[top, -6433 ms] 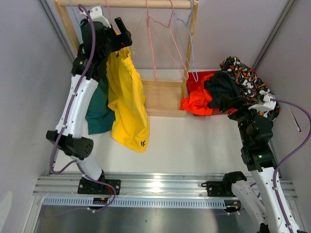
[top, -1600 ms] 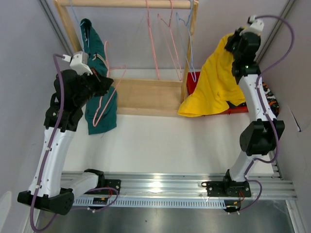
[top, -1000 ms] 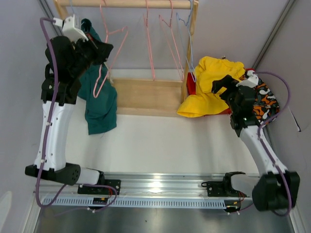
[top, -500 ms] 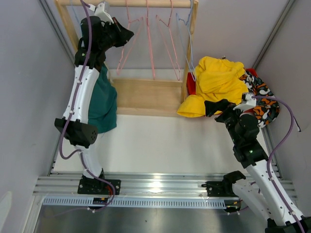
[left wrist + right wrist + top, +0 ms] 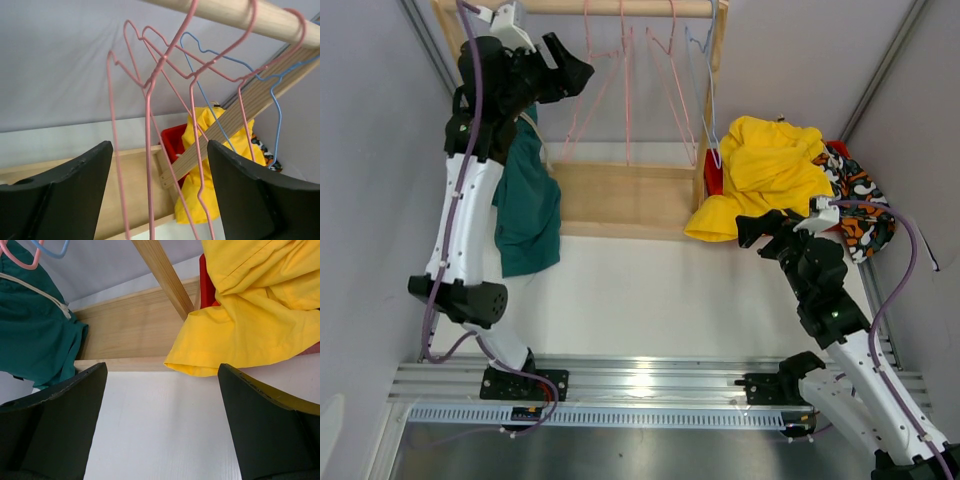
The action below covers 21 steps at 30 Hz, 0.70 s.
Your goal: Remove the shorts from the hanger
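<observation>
Top view
- Wooden rack [image 5: 620, 200]: one, plain timber with a round rod on top and a flat board base, at the far edge of the white tabletop [image 5: 660, 300].
- Shorts in sight: three pairs, all soft cloth.
- Green shorts [image 5: 530, 215]: one pair, hanging limp at the rack's left end.
- Yellow shorts [image 5: 770, 160]: one pair, a crumpled heap on the red bin [image 5: 712, 178] just right of the rack, on no hanger.
- Patterned shorts [image 5: 860, 200]: one pair, orange, black and white, right of the yellow heap.
- Left tool [image 5: 570, 62]: high by the rack's rod, fingers apart.
- Right tool [image 5: 760, 228]: low, right of the rack's base, near the yellow heap, fingers apart.

Left wrist view
- Pink hangers [image 5: 148, 165]: three thin wire hooks over the rack's rod, all bare.
- Blue hanger [image 5: 276, 120]: thin wire on the same rod; number unclear.
- Left tool: two black fingers spread wide, nothing clamped.

Right wrist view
- Right tool: black fingers spread wide over the tabletop, nothing between them.
- Yellow shorts: smooth hem drooping past the rack's base board.
- Green shorts: left of the rack's slanted post, pale drawstring showing.
</observation>
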Available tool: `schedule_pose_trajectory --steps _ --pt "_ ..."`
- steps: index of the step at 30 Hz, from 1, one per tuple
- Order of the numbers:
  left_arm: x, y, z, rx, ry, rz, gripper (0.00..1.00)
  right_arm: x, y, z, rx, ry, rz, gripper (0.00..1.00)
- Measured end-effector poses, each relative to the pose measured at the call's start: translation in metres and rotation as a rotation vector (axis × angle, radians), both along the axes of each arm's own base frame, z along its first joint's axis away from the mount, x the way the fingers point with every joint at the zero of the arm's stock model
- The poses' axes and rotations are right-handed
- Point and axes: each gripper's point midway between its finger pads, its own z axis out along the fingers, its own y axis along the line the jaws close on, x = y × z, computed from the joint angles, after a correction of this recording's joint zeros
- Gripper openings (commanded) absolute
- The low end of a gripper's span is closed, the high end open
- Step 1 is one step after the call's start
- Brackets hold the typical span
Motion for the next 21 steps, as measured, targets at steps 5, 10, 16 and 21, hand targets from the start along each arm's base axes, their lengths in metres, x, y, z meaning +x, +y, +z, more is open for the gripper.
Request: schedule_pose_trajectory --steps 5,10,16,21 --pt "-0.039 0.049 0.032 0.044 -0.075 0.136 0.85 -0.007 0.001 0.003 0.003 -0.011 0.008 0.99" --pt "-0.059 0.12 0.039 0.066 -0.096 0.335 0.85 -0.014 -0.002 0.004 0.006 -0.018 0.003 0.99" --pt "-0.039 0.17 0.017 0.079 -0.035 0.458 0.84 -0.018 -0.003 0.0 -0.002 -0.003 0.006 0.99" --pt "-0.012 0.183 -0.014 0.085 0.041 0.473 0.82 -0.019 -0.004 -0.005 -0.022 0.013 0.01 0.99"
